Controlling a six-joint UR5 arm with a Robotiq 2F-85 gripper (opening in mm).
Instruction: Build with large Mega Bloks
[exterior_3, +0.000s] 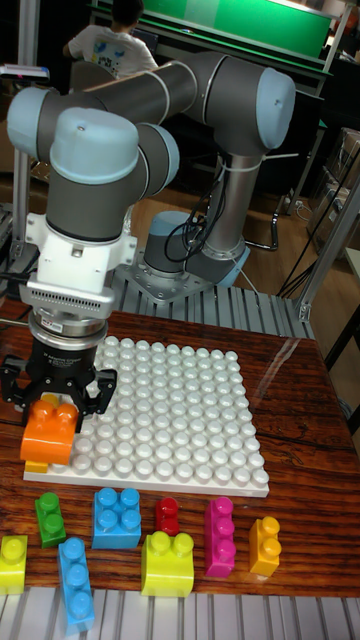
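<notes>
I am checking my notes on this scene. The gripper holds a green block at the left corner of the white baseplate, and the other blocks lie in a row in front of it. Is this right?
Not quite: the block between the gripper's fingers is orange, not green, as the tall fixed view shows. It is indeed at the left corner of the white baseplate, and the loose blocks do lie in front.

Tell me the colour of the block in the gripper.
Orange. The block sits between the gripper fingers, clearest in the tall fixed view.

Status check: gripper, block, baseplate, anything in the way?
Gripper shut on orange block. Block at white baseplate front-left corner, seating unclear. Nothing blocking.
</notes>
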